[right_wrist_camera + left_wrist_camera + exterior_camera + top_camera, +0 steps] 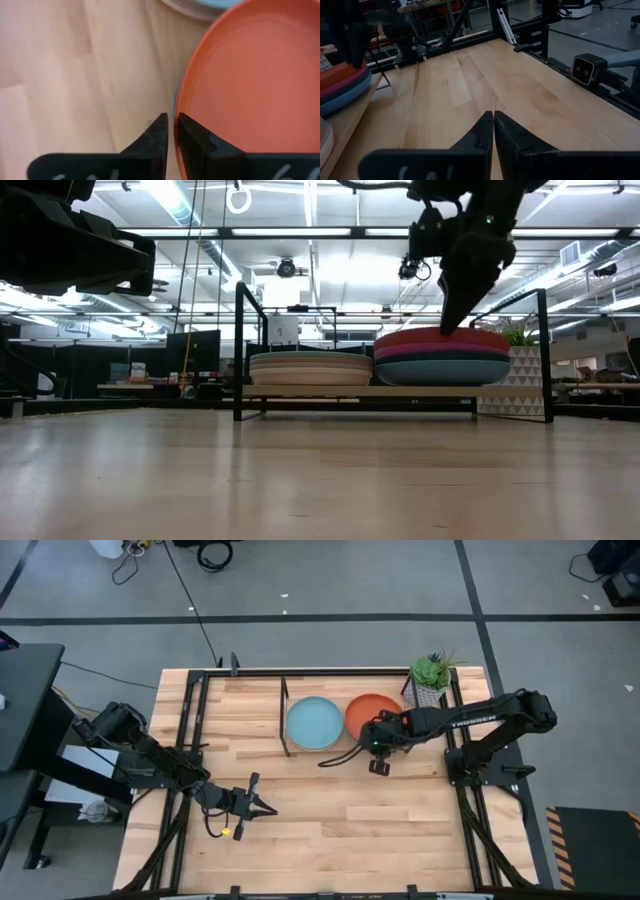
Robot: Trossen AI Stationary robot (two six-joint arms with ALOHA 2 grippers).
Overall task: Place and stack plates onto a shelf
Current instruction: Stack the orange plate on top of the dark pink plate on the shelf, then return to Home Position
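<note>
Shelf (283, 720): low black-railed rack with a wood surface at the far middle of the table (330, 830), carrying two stacks of plates side by side.
Left stack: light aqua plate (314, 724) on top.
Right stack: orange plate (371, 714) on top, with magenta and blue edges showing beneath it in the low view.
Right gripper (171, 131): over the near rim of the orange plate, fingers drawn narrow with only a thin gap; that rim lies between the fingertips.
Left gripper (493, 122): low over bare wood near the front left, well apart from the shelf, fingers pressed together, holding nothing.
Plant (433, 671): beside the shelf's right end.
</note>
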